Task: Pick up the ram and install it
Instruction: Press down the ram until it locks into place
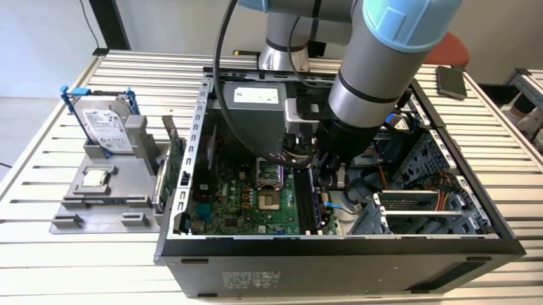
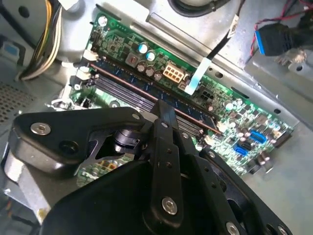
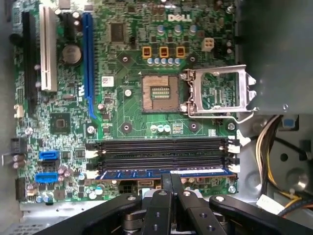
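Tool (image 3: 170,182) down inside open computer case (image 1: 475,244), fingers drawn close together, tips pinching top edge of the ram (image 3: 161,173); same grip visible in second wrist view, tool (image 2: 165,110) on the ram (image 2: 146,95). Ram a long thin stick with blue-labelled face, standing on edge along the memory slots (image 3: 161,152), in the slot nearest the board edge; seated fully or not, cannot tell. Two black slots beside it bare, white latches at their ends. Motherboard (image 3: 132,112) flat on case floor, open processor socket (image 3: 159,93) with metal retention frame (image 3: 220,93) next to it, blue and white expansion slots further along, blue data connectors near one corner. In exterior view, arm (image 1: 382,76) reaching down over case middle, tool (image 1: 327,184) low over board near memory slots. Power supply (image 1: 259,101) at case rear, drive cage with orange cable at the exterior view's right. Outside case, on table (image 1: 51,267), grey holder (image 1: 110,197) carrying hard drive (image 1: 106,127) in blue frame, upright, plus green expansion card (image 1: 174,165) standing just beside case wall.
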Controlling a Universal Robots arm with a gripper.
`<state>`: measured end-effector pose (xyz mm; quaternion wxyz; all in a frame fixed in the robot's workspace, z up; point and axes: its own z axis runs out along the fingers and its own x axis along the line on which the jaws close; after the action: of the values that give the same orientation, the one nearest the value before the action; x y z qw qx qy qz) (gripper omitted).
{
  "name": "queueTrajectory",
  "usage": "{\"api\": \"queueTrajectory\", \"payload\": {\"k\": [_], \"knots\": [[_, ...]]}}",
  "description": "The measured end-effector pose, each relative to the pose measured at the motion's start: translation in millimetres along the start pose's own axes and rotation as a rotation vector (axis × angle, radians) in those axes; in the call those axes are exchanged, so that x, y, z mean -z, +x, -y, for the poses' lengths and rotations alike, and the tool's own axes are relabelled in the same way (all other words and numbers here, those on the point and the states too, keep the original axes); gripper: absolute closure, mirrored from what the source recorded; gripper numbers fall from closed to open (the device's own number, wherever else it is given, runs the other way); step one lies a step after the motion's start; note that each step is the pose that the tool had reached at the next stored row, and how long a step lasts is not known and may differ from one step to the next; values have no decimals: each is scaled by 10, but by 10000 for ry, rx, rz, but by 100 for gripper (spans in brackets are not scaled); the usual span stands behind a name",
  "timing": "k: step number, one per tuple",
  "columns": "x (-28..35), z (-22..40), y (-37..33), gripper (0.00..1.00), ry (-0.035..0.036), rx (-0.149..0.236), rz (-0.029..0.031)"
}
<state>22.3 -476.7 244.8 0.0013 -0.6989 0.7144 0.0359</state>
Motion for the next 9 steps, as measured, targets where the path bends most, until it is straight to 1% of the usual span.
{"api": "queueTrajectory", "payload": {"k": [1, 5, 9], "knots": [[-1, 1, 0, 100, -5, 132, -6], [-3, 3, 0, 100, -19, 392, -8], [-3, 3, 0, 100, -22, 457, -11]]}}
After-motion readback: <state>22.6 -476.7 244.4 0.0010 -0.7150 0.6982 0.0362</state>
